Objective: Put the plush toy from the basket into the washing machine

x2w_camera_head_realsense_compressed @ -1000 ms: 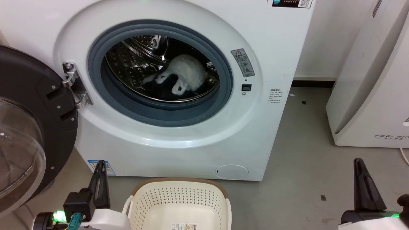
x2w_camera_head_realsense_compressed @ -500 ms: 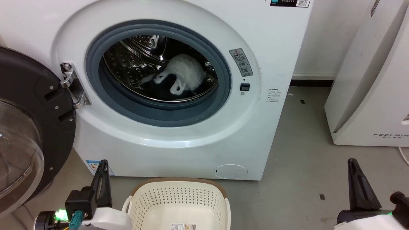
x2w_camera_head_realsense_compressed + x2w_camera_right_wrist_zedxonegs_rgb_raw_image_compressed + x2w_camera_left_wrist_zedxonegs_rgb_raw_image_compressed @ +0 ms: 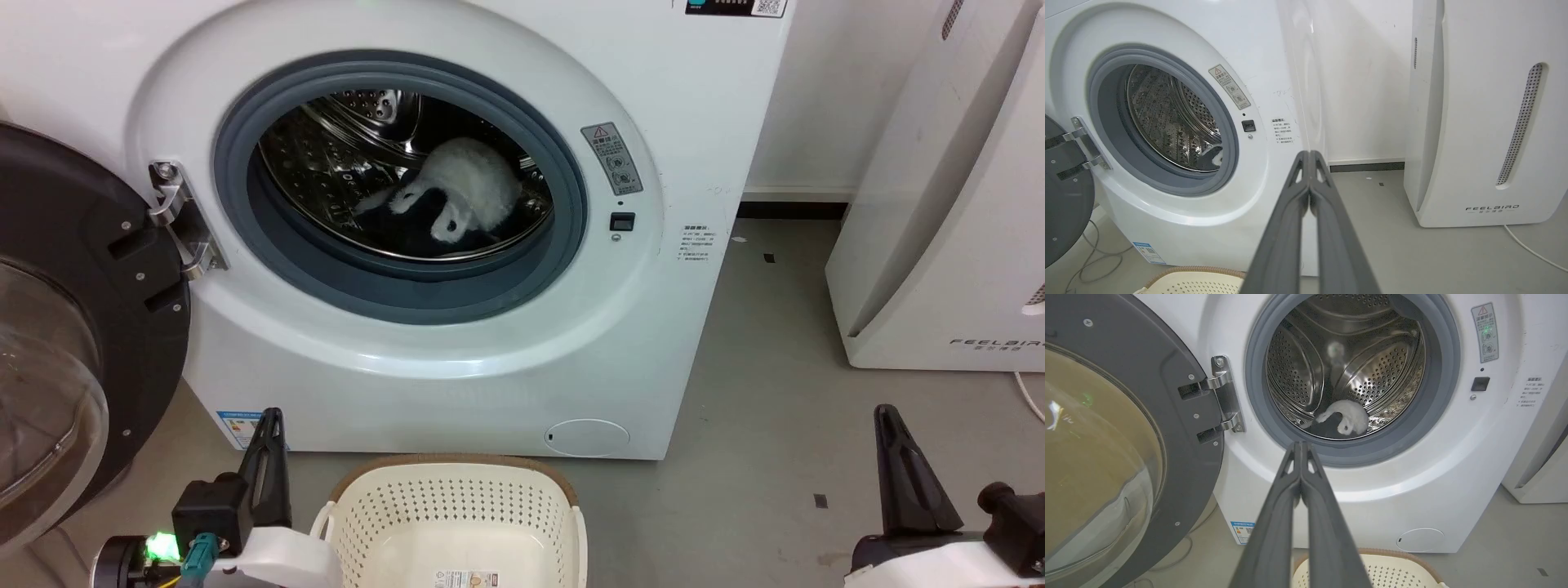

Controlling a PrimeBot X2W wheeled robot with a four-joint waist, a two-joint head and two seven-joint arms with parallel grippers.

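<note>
**A:** Head view, entries?

**B:** One washing machine [image 3: 457,392], its door [image 3: 82,269] swung wide to the left. One plush toy [image 3: 473,192], lying in the drum [image 3: 326,180], low and right of centre in the porthole. One basket [image 3: 453,506] on the floor [image 3: 775,408], just in front of the machine, with its label sticker [image 3: 465,578] on the bare bottom. The left gripper [image 3: 271,420] is beside the basket's left handle. The right gripper [image 3: 886,420] is well off to its right.

**A:** Left wrist view?

**B:** The left gripper's fingers are pressed together at the tips with nothing between them, and they point at the porthole's lower rim. The toy rests on the drum bottom beyond them, and the basket's rim sits at the lower edge.

**A:** Right wrist view?

**B:** The right gripper's fingers likewise meet at the tips and hold nothing, aimed at the machine's right front corner. One white appliance [image 3: 1486,122] marked FEELBIRD stands apart to the right.
</note>
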